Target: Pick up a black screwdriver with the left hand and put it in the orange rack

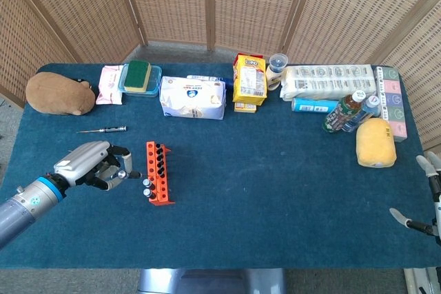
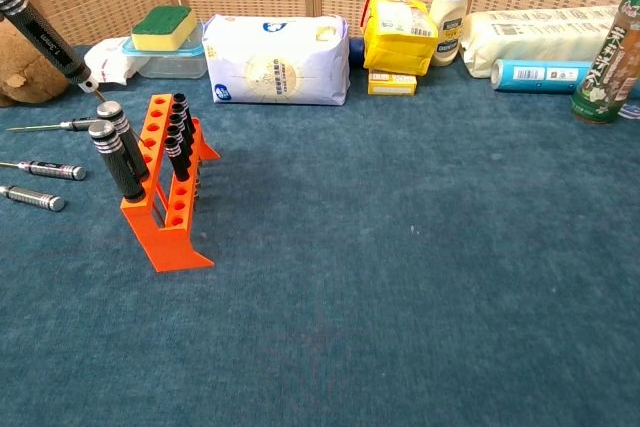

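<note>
Head view shows the left hand (image 1: 96, 167) closed around a black screwdriver (image 2: 42, 39), held just beside the orange rack (image 1: 158, 172) on the bench (image 1: 275, 191), tip slanting down toward the rack's middle. The carry looks nearly done; next the tip must line up over a free hole and go down. The right hand (image 1: 426, 201) hangs with fingers apart, holding nothing.

Left hand (image 1: 96, 167) silver-grey, dark fingers; grey forearm, blue band.
</note>
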{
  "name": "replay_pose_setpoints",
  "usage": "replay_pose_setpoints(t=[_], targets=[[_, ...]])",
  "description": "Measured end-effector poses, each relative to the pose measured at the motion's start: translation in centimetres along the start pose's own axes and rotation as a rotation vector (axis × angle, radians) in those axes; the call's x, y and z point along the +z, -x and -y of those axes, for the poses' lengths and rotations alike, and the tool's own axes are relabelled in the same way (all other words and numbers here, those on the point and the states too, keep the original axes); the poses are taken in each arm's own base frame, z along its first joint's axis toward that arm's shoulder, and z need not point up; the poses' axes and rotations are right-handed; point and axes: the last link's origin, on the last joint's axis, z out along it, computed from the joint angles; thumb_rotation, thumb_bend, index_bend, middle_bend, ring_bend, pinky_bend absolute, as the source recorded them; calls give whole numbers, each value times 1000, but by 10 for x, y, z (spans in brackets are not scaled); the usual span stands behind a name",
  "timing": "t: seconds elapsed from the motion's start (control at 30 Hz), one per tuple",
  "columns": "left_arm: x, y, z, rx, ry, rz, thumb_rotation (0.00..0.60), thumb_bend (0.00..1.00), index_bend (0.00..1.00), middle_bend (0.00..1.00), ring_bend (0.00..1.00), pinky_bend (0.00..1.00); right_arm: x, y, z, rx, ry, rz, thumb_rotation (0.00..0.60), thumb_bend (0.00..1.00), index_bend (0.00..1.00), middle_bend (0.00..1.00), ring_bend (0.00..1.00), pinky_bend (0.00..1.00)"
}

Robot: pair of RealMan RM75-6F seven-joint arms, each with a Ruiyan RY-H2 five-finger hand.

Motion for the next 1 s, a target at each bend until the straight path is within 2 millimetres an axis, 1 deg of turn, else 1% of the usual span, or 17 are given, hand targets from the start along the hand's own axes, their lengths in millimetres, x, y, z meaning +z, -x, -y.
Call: replay_pose_setpoints(t=[0.33, 0.63, 1.0], targets=[[2, 4, 0, -8, -5, 16, 600, 399, 569, 903, 785, 863, 0, -2, 0, 4, 2, -6, 600, 0, 44, 4, 3, 0], [3, 7, -3, 22, -3, 23, 600, 399, 569, 904, 785, 863, -1, -2, 0, 3, 1, -6, 600, 0, 45, 4, 2, 0], [5, 7, 1, 28, -27, 18, 600, 399, 569, 904, 785, 863, -1, -2, -1, 3, 1, -2, 600, 0, 44, 4, 2, 0]])
